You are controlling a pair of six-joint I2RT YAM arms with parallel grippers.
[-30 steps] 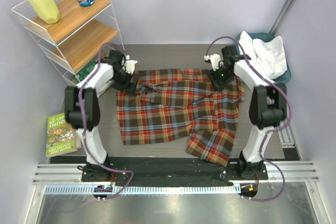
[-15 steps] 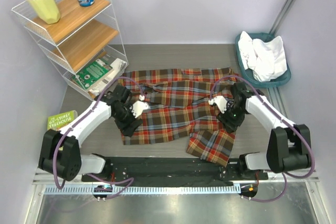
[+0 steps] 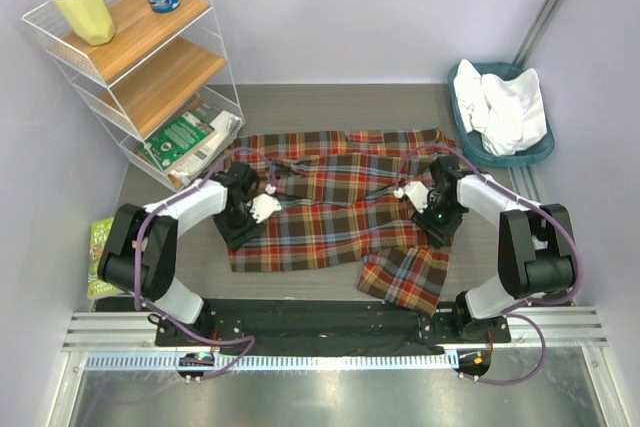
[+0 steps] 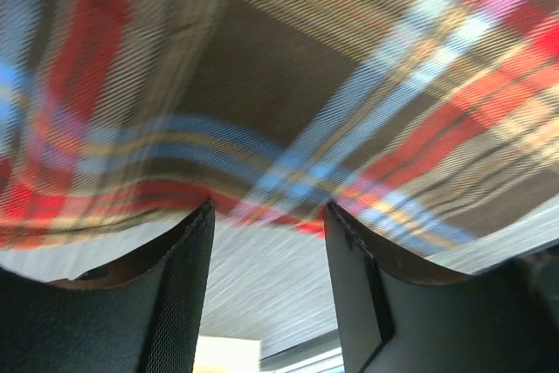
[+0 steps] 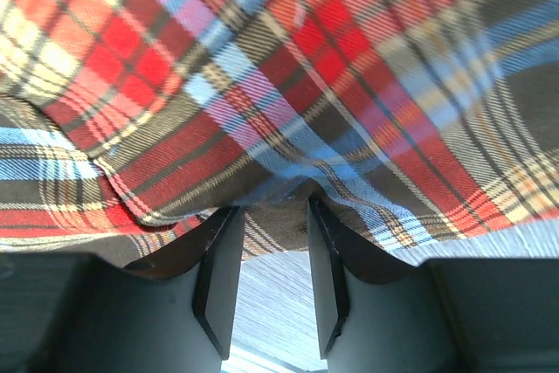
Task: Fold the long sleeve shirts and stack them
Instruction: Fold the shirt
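Plaid shirt lies spread mid-table. Both claws have dropped from its far corners to its sides: left gripper at nine o'clock, right gripper at three, jaws half-narrowed over hems, not yet pinching. A fold likely follows.

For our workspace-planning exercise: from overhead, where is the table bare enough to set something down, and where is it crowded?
Free: the table strip behind the plaid shirt, between the wire shelf and the teal basket. Crowded: the middle, covered by that shirt, with the left end effector and right end effector at its side edges.
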